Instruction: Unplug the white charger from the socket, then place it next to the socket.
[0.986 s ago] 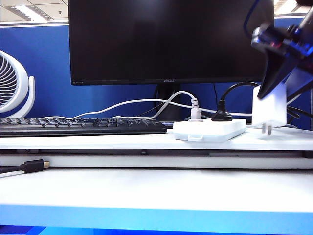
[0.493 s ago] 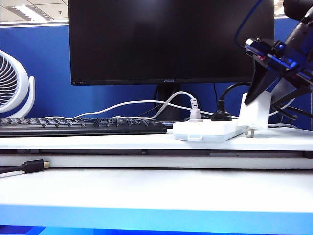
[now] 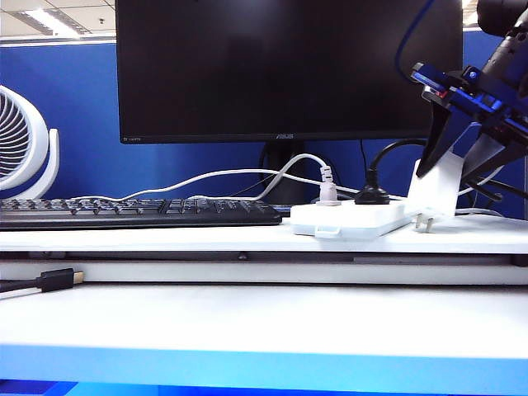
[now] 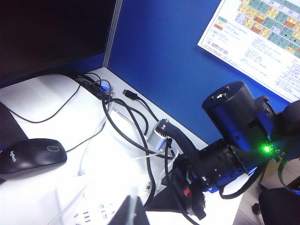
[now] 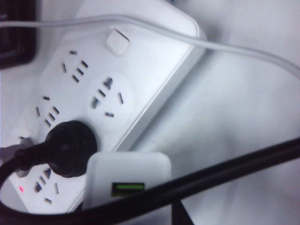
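Note:
The white charger (image 3: 435, 192) hangs tilted in my right gripper (image 3: 452, 169), which is shut on its upper part. Its lower corner rests against the right end of the socket (image 3: 351, 218), and its two prongs (image 3: 425, 221) sit just above the desk. In the right wrist view the charger (image 5: 126, 180), with a green port, lies at the socket's (image 5: 108, 89) edge beside the black round plug (image 5: 70, 147). My left gripper (image 4: 132, 211) is held high, well away from the socket (image 4: 89, 214), with its dark fingers together and nothing between them.
A black round plug (image 3: 371, 195) and a small white cable plug (image 3: 328, 190) stand in the socket. A black keyboard (image 3: 140, 212) lies to its left, with a monitor (image 3: 289, 70) behind and a fan (image 3: 21, 140) far left. A mouse (image 4: 30, 157) and loose cables (image 4: 122, 117) lie behind the socket.
My right gripper has carried the charger down and left, from upright and apart from the socket to tilted against its right end. The wrist has rolled.

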{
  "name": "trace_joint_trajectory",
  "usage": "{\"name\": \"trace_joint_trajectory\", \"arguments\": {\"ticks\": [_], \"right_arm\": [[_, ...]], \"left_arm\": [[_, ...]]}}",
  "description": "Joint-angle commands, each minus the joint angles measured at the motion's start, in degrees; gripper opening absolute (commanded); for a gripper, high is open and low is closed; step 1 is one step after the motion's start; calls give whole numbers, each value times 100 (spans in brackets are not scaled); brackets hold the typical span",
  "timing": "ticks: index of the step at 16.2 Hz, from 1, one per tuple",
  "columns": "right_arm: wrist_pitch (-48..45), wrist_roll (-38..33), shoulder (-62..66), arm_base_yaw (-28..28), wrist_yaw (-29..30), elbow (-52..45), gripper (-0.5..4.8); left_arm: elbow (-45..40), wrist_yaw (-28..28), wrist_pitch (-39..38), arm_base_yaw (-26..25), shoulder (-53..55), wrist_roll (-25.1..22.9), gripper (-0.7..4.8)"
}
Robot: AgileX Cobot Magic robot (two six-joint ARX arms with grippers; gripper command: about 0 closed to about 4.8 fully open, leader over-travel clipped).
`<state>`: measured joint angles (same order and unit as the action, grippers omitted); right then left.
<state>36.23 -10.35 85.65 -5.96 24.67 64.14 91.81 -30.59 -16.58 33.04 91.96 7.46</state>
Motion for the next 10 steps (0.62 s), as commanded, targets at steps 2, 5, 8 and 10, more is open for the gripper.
{"name": "trace_joint_trajectory", "arguments": {"ticks": [2, 5, 8, 10], "right_arm": [[341, 28, 2, 2, -79, 262, 175], [487, 28, 2, 4, -111, 494, 286], [892, 33, 2, 4, -289, 756, 285], [1261, 192, -2, 4, -435, 907, 284]], "left_arm": [[26, -7, 61, -2, -33, -20, -5], [28, -7, 61, -2, -33, -20, -5], [28, -9, 59, -2, -33, -20, -5], [28, -9, 57, -2, -33, -20, -5]]}}
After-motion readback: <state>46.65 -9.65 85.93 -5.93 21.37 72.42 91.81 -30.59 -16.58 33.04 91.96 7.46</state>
